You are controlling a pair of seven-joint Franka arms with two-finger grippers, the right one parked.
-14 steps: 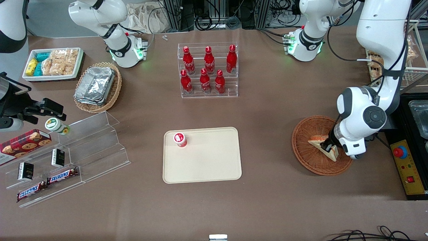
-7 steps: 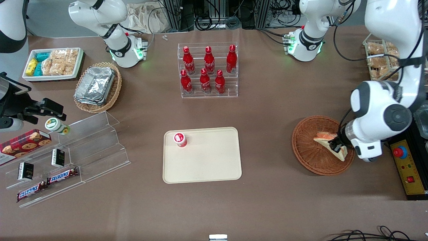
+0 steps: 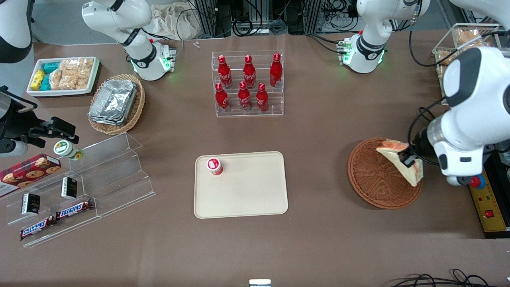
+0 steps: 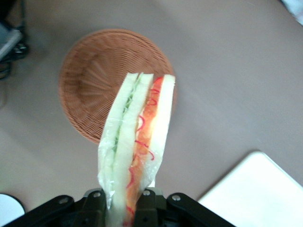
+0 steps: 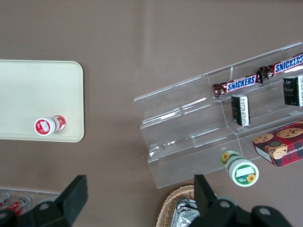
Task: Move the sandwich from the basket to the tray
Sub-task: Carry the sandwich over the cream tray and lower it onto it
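The sandwich (image 3: 400, 164) is out of the basket (image 3: 378, 175) and hanging in the air over the basket's rim on the working arm's side, so the lift looks done and the carry to the tray (image 3: 241, 185) is the step in hand. The tool (image 3: 407, 158) is clamped on the sandwich: in the left wrist view its two black fingers (image 4: 142, 198) pinch the wrapped wedge (image 4: 137, 142) at one end, and the wedge juts away from them with its cut edge of red, orange and green filling turned to the camera, the empty basket (image 4: 90, 90) below. In the front view the wedge hangs tilted, one corner up by the tool and the point drooping toward the tabletop (image 3: 318, 131). The arm is raised well above the basket, its big white wrist link bulking at the working arm's end of the tabletop and the tool reaching in from there. Next, I judge, the arm must sweep sideways toward the parked arm's end until the sandwich is over bare tray, then lower it. The small red-capped cup (image 3: 214, 166) stands in a tray corner farther from the front camera, so the open middle is the safer target.
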